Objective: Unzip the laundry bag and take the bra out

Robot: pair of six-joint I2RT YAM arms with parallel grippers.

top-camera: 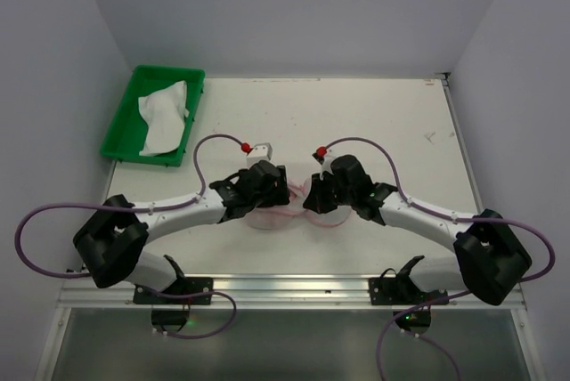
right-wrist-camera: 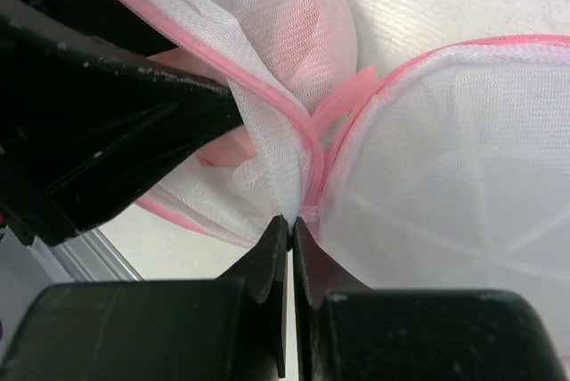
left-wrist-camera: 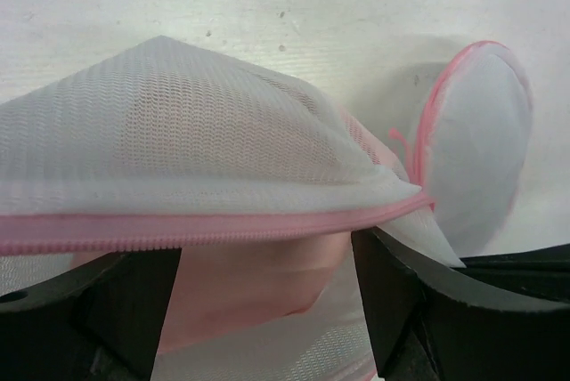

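The laundry bag lies unzipped between both grippers; its white mesh top is lifted and its round lid is flipped open to the right. The pink bra shows inside under the pink zip trim. My left gripper is open, its fingers reaching into the bag mouth on either side of the bra. My right gripper is shut on the bag's mesh seam where body and lid meet. A pink strap shows there. Both grippers crowd the bag from above.
A green tray with a white cloth stands at the back left. The left gripper's black body fills the upper left of the right wrist view. The metal rail runs along the table's near edge.
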